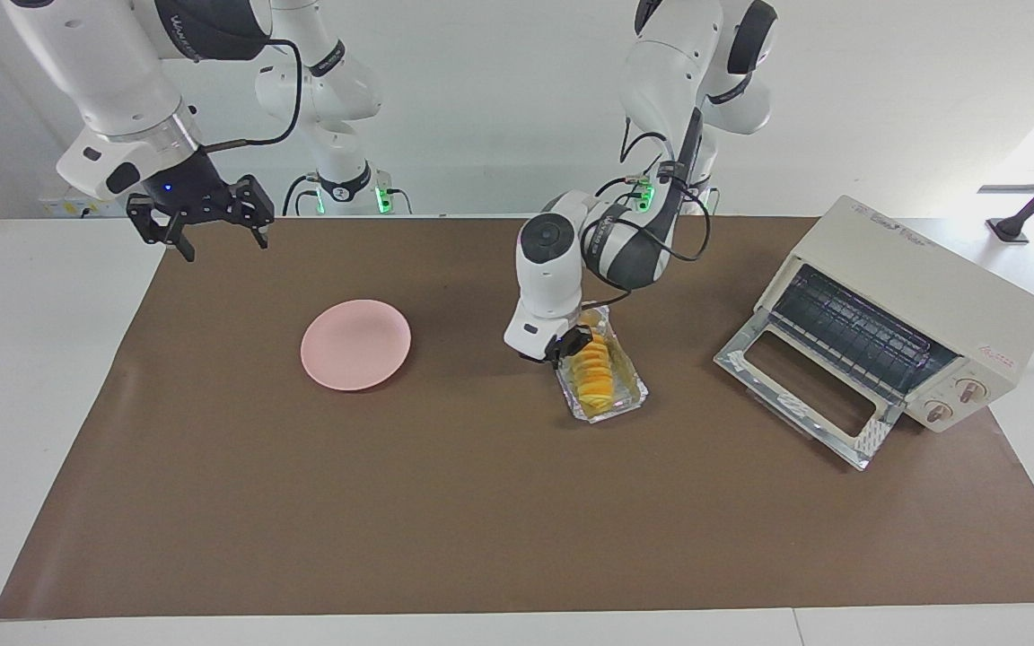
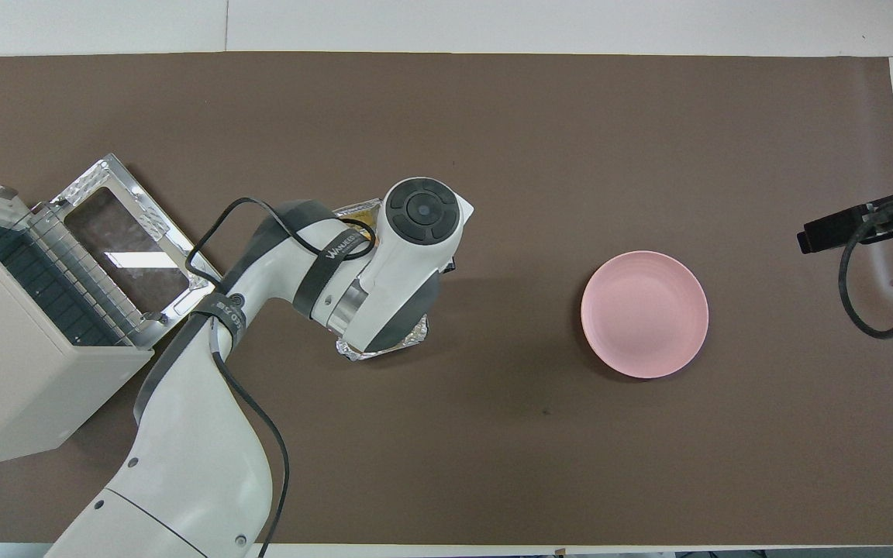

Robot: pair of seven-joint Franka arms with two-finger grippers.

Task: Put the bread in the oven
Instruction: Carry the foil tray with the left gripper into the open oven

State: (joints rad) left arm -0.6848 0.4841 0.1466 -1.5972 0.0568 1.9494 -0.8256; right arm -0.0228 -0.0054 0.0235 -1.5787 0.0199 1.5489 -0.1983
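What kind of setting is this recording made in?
Most likely a robotics lab staged as a kitchen: two arms fixed at a table under a brown mat, with a toaster oven and pink plate as props.

A: How is the scene lit?

B: Brightly and evenly, as by diffuse room light from above. In the facing view a strong white glow washes out the upper corner above the oven (image 1: 903, 314), hiding detail there.

A: Any shadows?

B: Soft ones only. The pink plate (image 1: 355, 344) casts a faint dark rim on the brown mat (image 1: 481, 502). In the overhead view a broad, blurry shadow lies on the mat beside the left arm (image 2: 206, 434).

A: Glare?

B: The oven's glass door (image 2: 132, 252) shows a bright white reflection from overhead, and its metal frame glints.

A: Is it sharp?

B: Both views are in focus, with no motion blur and straight edges.
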